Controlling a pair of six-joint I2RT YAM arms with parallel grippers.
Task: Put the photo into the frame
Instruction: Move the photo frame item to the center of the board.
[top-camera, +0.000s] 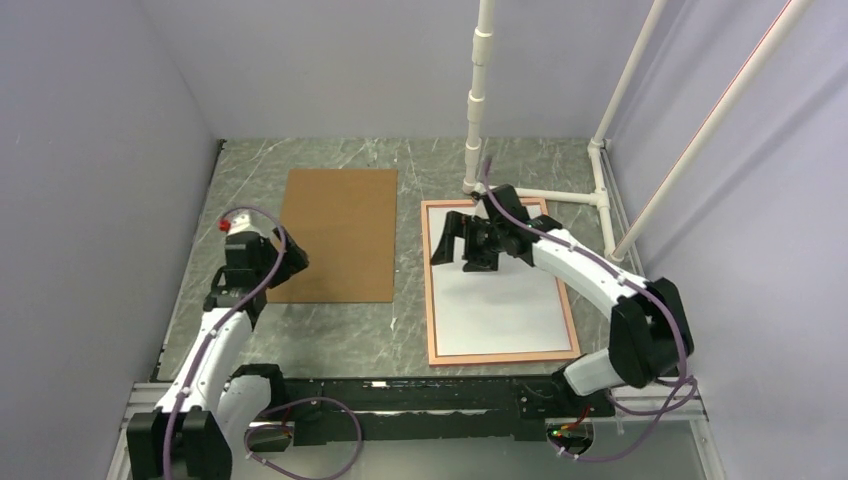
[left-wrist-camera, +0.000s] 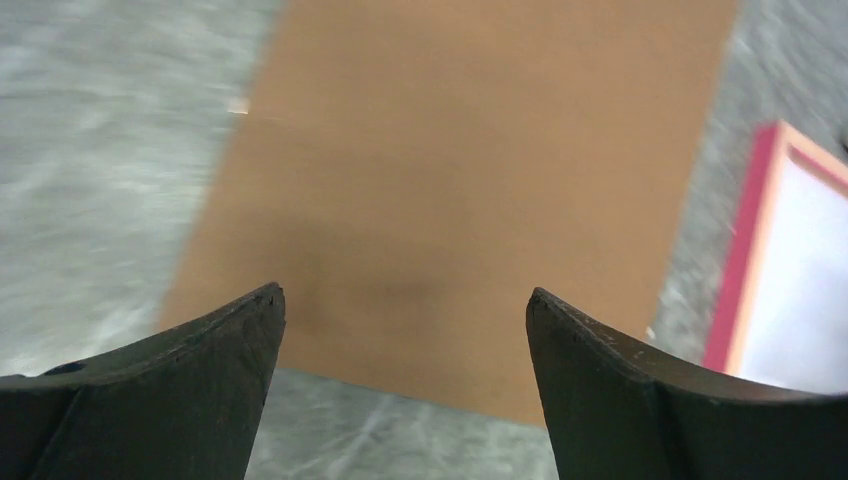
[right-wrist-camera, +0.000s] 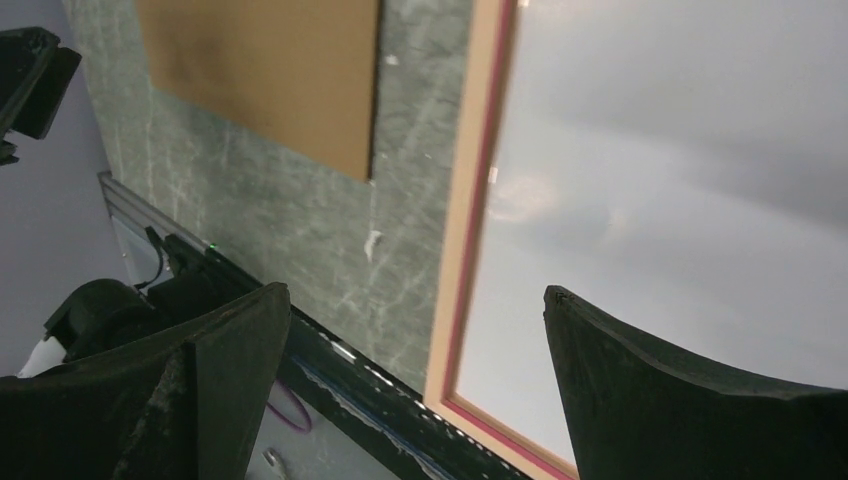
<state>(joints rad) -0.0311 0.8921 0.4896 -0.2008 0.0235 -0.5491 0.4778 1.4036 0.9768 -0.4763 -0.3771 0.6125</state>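
Note:
The frame (top-camera: 428, 290), with thin reddish-pink edges, lies flat on the right of the table. A white sheet (top-camera: 500, 310) fills it; this looks like the photo lying white back up, its printed side hidden. My right gripper (top-camera: 462, 250) hovers open and empty over the frame's far left part. In the right wrist view the gripper (right-wrist-camera: 415, 295) straddles the frame's left edge (right-wrist-camera: 470, 200) and the white sheet (right-wrist-camera: 660, 180). My left gripper (top-camera: 293, 255) is open and empty at the brown board's left near part. In the left wrist view it (left-wrist-camera: 405, 300) is above the board (left-wrist-camera: 470, 180), with the frame (left-wrist-camera: 745, 240) at the right.
The plain brown backing board (top-camera: 340, 235) lies flat left of the frame. White pipe posts (top-camera: 478, 100) stand at the back, and pipes (top-camera: 600, 200) run along the right beside the frame. A black rail (top-camera: 400, 400) runs along the near edge. Walls close in the left, back and right.

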